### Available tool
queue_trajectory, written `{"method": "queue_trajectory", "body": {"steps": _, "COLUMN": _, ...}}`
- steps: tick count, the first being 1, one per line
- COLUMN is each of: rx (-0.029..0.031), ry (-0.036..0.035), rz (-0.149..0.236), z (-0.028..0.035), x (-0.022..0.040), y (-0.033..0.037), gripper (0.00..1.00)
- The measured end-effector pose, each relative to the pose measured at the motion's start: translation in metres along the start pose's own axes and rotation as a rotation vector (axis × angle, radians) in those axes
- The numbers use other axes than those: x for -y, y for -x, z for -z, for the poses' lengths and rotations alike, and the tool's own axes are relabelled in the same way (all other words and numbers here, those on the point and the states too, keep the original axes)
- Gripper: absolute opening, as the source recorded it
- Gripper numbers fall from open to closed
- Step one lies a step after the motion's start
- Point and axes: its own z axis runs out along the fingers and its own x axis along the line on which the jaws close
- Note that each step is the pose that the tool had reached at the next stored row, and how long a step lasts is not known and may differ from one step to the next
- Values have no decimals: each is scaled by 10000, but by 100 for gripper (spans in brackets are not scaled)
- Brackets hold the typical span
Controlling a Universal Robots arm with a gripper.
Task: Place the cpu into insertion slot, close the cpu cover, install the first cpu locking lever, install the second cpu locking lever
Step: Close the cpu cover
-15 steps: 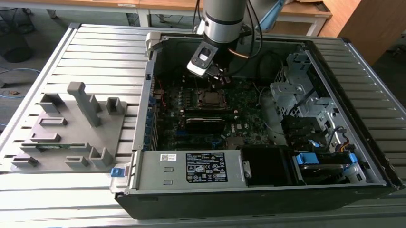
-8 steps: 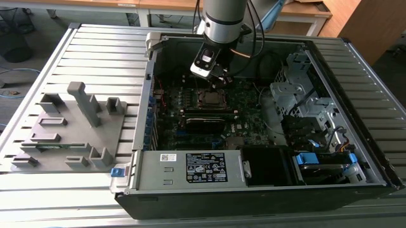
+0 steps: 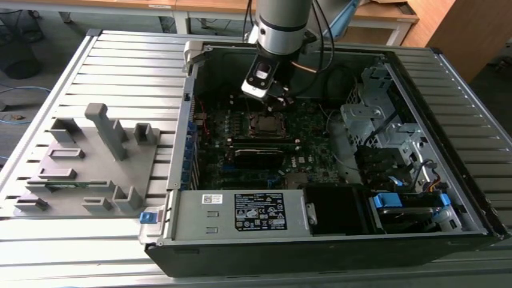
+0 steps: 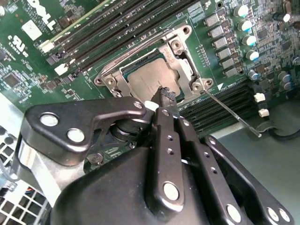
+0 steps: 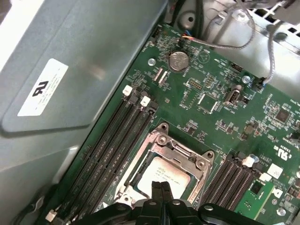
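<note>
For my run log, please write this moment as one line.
gripper: shut, at cpu | cpu: in insertion slot | cpu cover: down

The cpu [image 4: 150,82] in the insertion slot [image 4: 125,70] under the cpu cover [image 4: 185,63], between memory slots [image 4: 108,28].

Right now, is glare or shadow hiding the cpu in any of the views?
Second wrist view: the cpu is evenly lit, no glare, though the dark end effector covers one edge. First wrist view: the cpu face looks pale, washed by light; the grey metal panel carries a soft reflection. Exterior view: inside the case it is shaded, the insertion slot dark.
</note>
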Motion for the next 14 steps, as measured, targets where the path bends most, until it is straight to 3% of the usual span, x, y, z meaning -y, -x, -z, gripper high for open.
{"method": "queue_trajectory", "body": {"steps": 4, "rx": -14, "ry": -15, "rz": 596, "z": 0, "x": 0, "y": 0, "gripper": 11}}
{"method": "queue_trajectory", "body": {"steps": 11, "rx": -15, "ry": -16, "rz": 635, "z": 0, "x": 0, "y": 0, "gripper": 11}}
{"method": "queue_trajectory", "body": {"steps": 14, "rx": -21, "ry": -23, "rz": 865, "z": 0, "x": 0, "y": 0, "gripper": 11}}
